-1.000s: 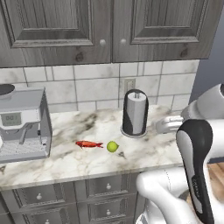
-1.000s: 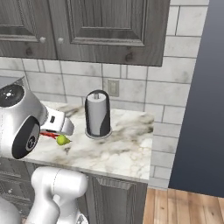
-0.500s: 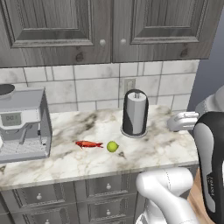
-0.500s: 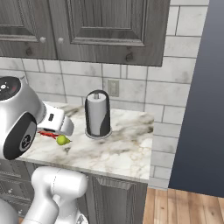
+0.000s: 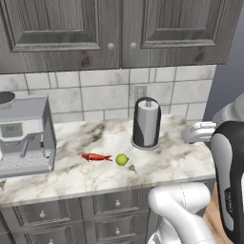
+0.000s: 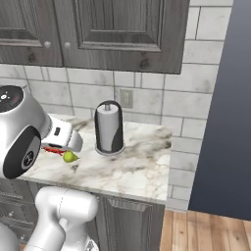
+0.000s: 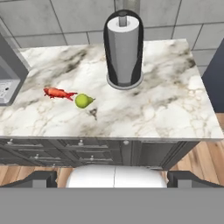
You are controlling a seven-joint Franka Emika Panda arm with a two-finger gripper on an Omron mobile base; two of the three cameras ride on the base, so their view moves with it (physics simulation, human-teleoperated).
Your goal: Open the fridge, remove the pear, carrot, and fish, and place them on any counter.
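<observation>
The gripper (image 7: 113, 177) is spread wide and holds nothing, well back from the counter (image 7: 175, 109). On the counter, the fish (image 7: 58, 93) lies just beside the pear (image 7: 82, 101). A towel holder (image 7: 124, 50) stands upright behind them.

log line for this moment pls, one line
hand: open, empty, well back from counter | fish: on counter | pear: on counter, right of fish | paper towel holder: upright behind pear
</observation>
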